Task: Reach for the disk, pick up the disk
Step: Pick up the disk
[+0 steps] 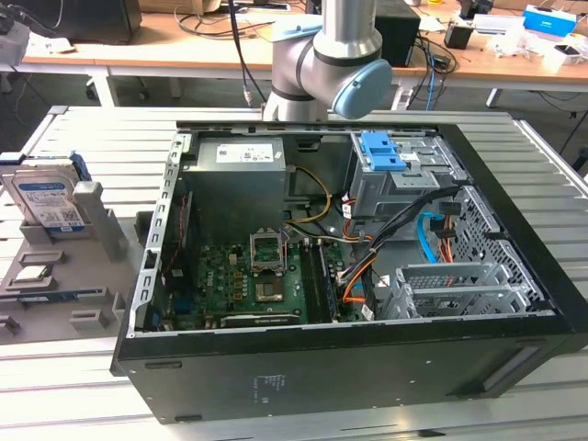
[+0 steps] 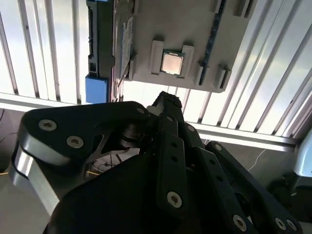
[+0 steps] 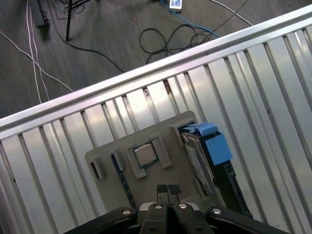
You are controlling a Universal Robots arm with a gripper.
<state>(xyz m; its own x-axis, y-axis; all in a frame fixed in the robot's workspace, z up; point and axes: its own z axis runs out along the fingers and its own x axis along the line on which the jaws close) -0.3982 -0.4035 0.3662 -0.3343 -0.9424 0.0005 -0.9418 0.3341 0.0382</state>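
Here's how it sits from my end: the open PC case (image 1: 322,363) is on the middle of the table (image 1: 55,386), with the arm (image 1: 331,55) behind it. At the exterior view's left, a holder (image 1: 55,317) sits on the table beside the case. The disk (image 1: 46,197) stands on edge in the holder's far slot. The chip (image 1: 32,273) lies flat in a pocket in front of the disk.

Bright, even light from above fills the exterior view. The ribbed worktop (image 1: 73,129) around the grey holder plate (image 1: 46,317) shines pale, with short soft shadows at the plate's foot. The open computer case (image 1: 367,377) beside the plate is shaded inside, its outer wall near black. In the second wrist view the slats next to the plate burn out to white glare, and the gripper (image 2: 163,100) in front of it stands dark with a faint sheen. In the first wrist view the floor (image 3: 97,44) beyond the plate is dim.
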